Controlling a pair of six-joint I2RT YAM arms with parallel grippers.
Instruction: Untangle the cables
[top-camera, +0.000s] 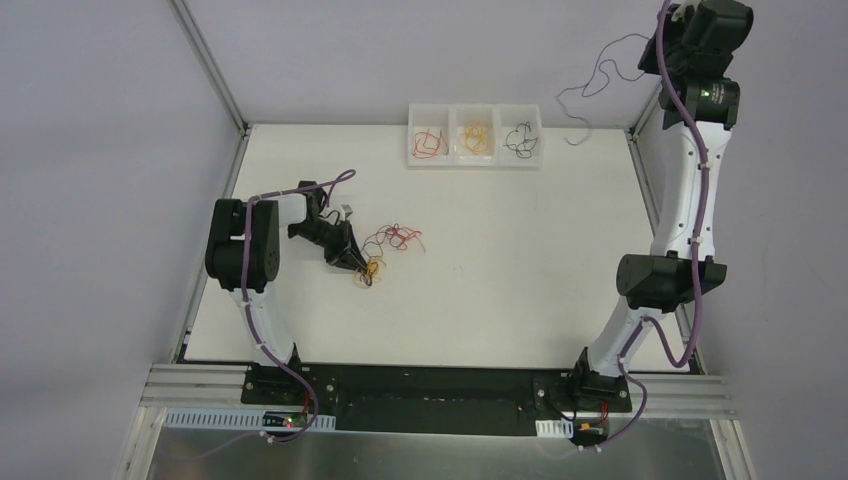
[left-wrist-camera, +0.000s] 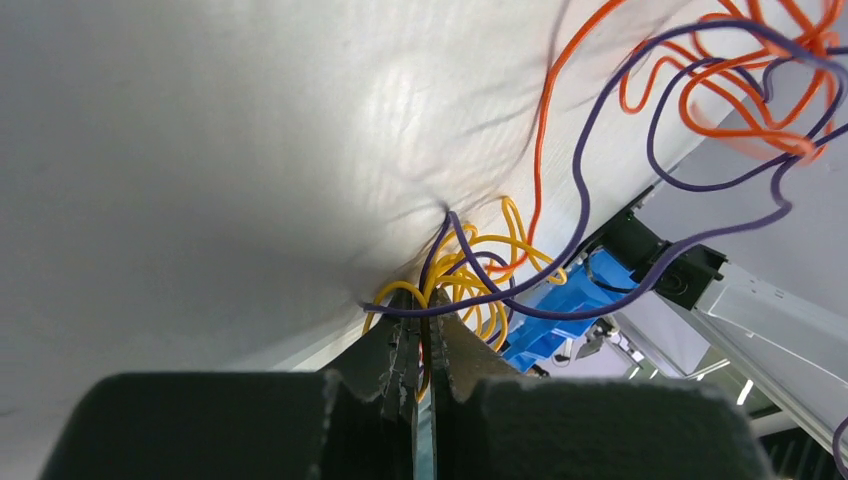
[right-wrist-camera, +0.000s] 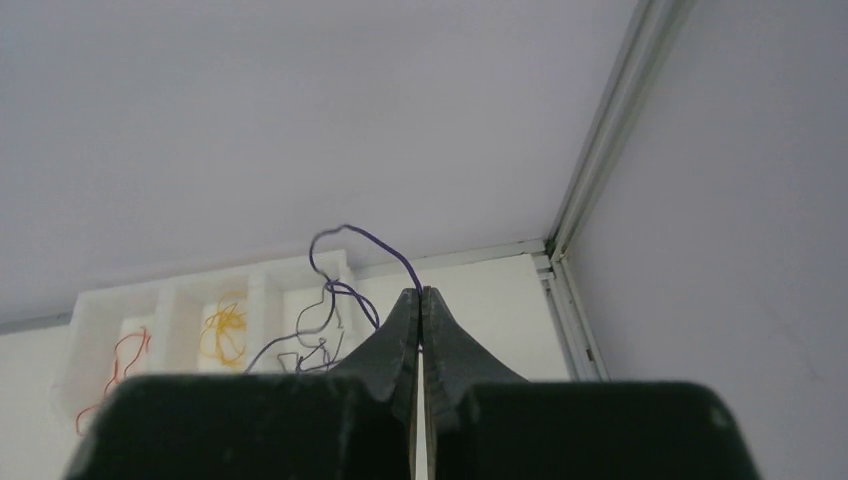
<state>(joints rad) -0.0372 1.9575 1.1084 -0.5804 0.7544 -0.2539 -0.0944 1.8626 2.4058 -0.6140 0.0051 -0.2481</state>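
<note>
Overhead, you have the right tool (top-camera: 660, 40) raised high, beyond and to the right of the tray (top-camera: 475, 161), with a thin purple cable (top-camera: 600, 76) dangling from it. Its loose end hangs just off the tray's right end, and no strand can be seen running from it to the tangle (top-camera: 390, 243). That tangle lies on the bench (top-camera: 520, 290) well in front of the tray's left end, with the left tool (top-camera: 352, 258) at its edge. The tray's compartments hold red, yellow and dark cables from left to right, so I judge your step is to deliver this cable into the right one. From the left wrist, the left tool (left-wrist-camera: 422, 325) is clenched, apparently nipping the yellow cable (left-wrist-camera: 480, 270). A purple strand (left-wrist-camera: 577, 190) crosses its tips and a red-orange cable (left-wrist-camera: 541, 130) loops past it, so hold that pinch steady as an anchor and do not drag the heap. From the right wrist, the right tool (right-wrist-camera: 421, 297) is clenched on the purple cable (right-wrist-camera: 370, 238), with the tray (right-wrist-camera: 100, 310) low in the picture. Bring the tool over the tray's right compartment and lower slowly so the hanging end coils inside the walls first. Let go only once nothing drapes over the tray's rim.
</note>
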